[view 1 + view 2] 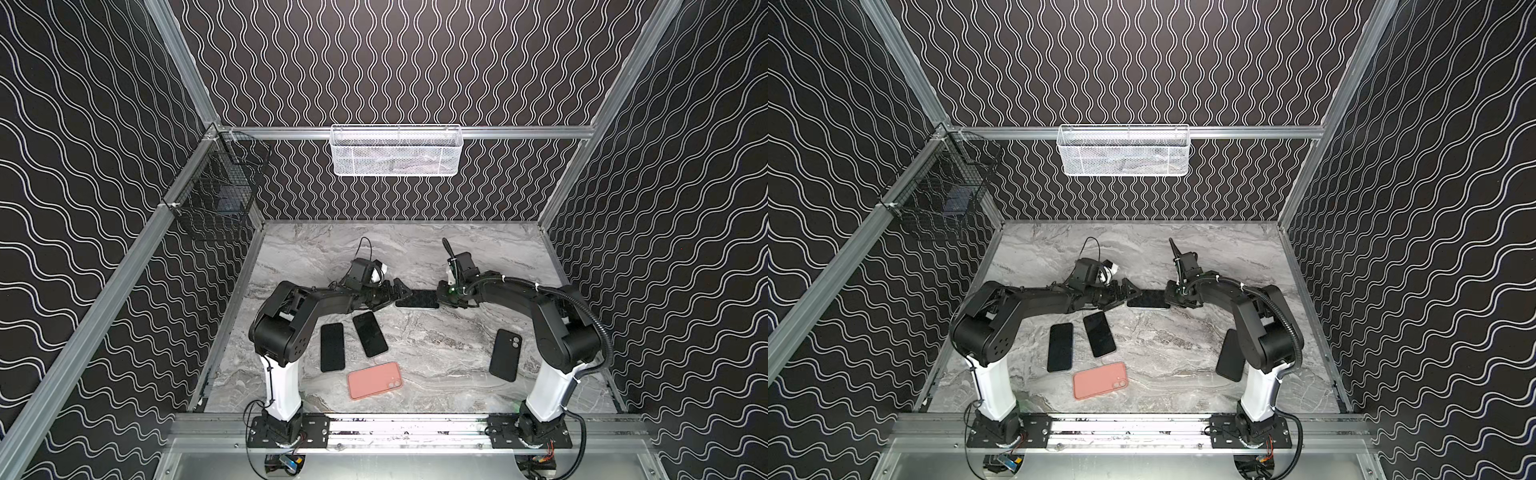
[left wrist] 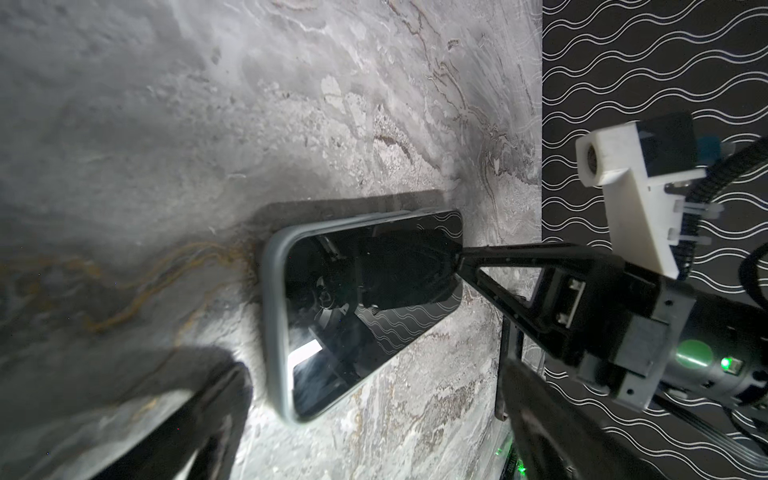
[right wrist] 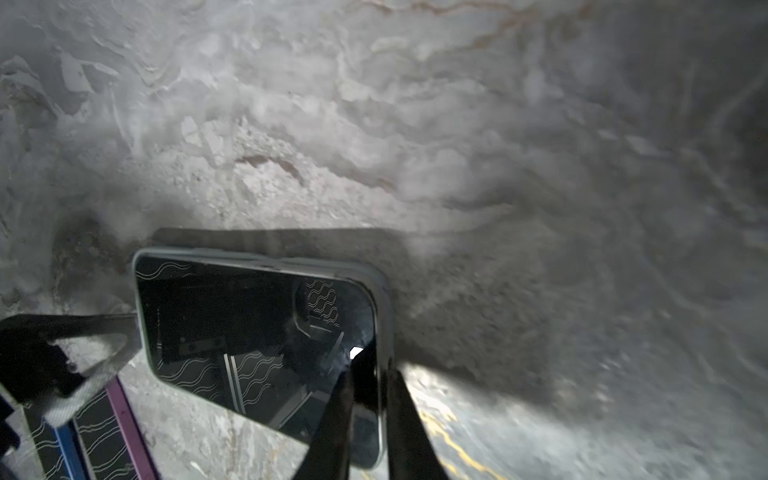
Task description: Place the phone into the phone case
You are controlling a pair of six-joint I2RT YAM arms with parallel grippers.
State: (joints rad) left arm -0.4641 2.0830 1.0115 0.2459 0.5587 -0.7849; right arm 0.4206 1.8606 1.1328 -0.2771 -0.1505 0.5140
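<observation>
The grey desk (image 1: 436, 353) holds 5 things: a black phone (image 1: 332, 347), a slanted black phone (image 1: 370, 334), a pink case (image 1: 375, 380), a black case (image 1: 505, 355), a grey case (image 2: 275, 316) with a phone (image 1: 417, 299).

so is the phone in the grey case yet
Partly in: the phone sits inside the grey case rim at one end; the other end looks raised.
</observation>
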